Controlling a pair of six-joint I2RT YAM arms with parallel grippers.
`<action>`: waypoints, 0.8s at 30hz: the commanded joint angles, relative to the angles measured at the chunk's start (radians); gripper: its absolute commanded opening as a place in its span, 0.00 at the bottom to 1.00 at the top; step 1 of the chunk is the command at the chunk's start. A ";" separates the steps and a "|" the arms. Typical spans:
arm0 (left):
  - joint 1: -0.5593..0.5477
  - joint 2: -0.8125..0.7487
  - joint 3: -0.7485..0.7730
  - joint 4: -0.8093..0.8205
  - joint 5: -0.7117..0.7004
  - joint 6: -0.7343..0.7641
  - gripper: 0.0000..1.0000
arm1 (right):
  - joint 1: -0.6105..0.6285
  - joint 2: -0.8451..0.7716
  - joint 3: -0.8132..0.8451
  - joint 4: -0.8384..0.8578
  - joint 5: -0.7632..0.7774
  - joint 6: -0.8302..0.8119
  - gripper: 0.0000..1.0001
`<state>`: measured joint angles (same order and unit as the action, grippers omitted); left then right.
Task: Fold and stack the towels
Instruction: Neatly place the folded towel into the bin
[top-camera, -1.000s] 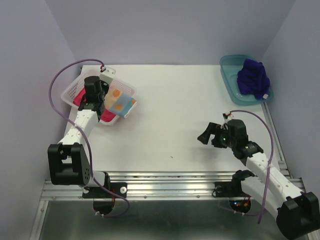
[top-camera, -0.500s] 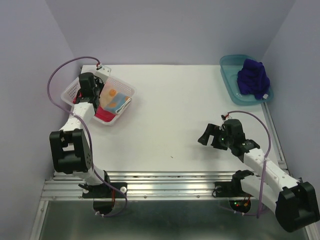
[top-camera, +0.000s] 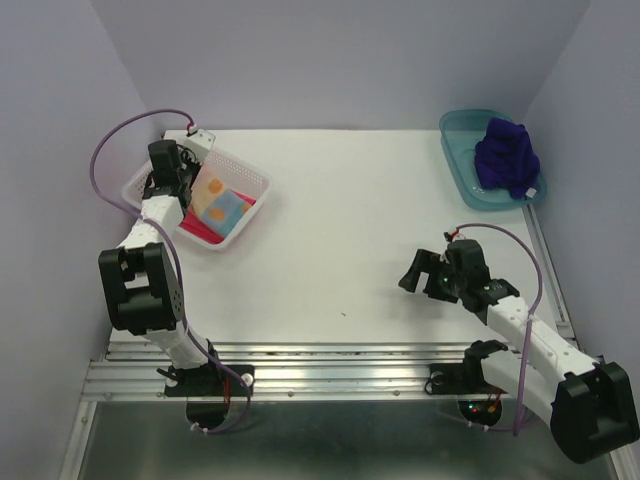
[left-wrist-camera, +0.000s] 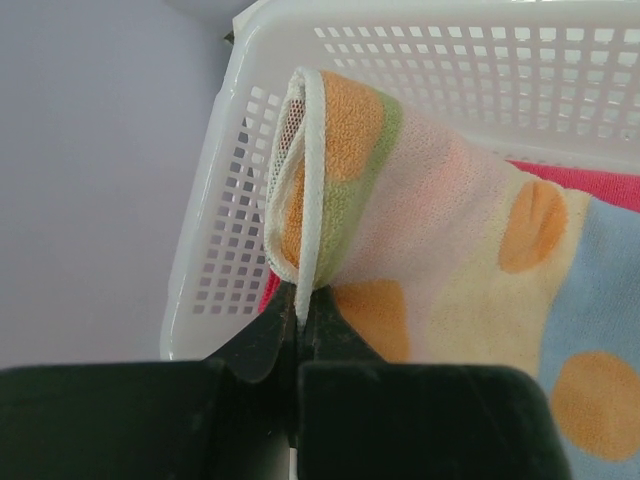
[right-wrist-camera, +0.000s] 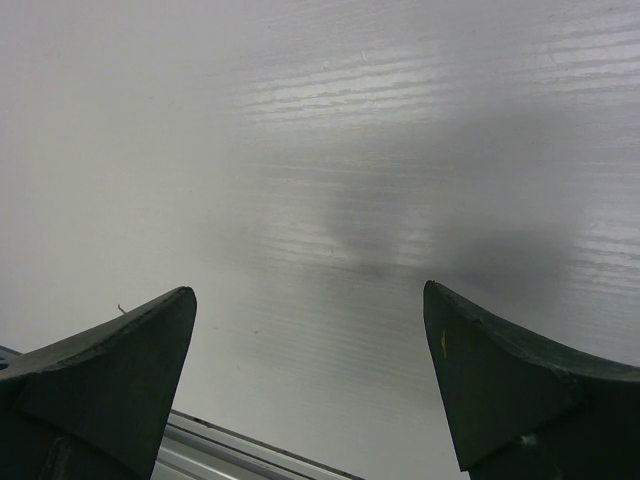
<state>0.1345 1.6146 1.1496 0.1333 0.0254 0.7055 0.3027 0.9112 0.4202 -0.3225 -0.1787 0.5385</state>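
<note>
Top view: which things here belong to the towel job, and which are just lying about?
Job: orange polka-dot towel, pinched in the shut left hand; pink-red towel; purple towel.
Lying about: white basket, holding the first two towels; teal tray, holding the purple towel.

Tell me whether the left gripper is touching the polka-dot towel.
Touching. The left wrist view shows the left gripper pinched shut on the white hem of the polka-dot towel, which lies in the white perforated basket.
</note>
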 joint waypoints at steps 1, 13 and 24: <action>0.013 0.022 0.084 -0.015 0.010 0.026 0.00 | 0.009 -0.003 0.066 -0.009 0.035 0.000 1.00; 0.019 0.100 0.292 -0.158 -0.134 -0.089 0.98 | 0.009 0.002 0.068 -0.004 0.034 0.012 1.00; 0.017 -0.056 0.479 -0.172 0.055 -0.437 0.99 | 0.009 -0.008 0.227 -0.004 0.206 0.081 1.00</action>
<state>0.1478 1.7092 1.4937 -0.0780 -0.0547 0.5133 0.3027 0.8883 0.4885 -0.3565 -0.0860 0.5812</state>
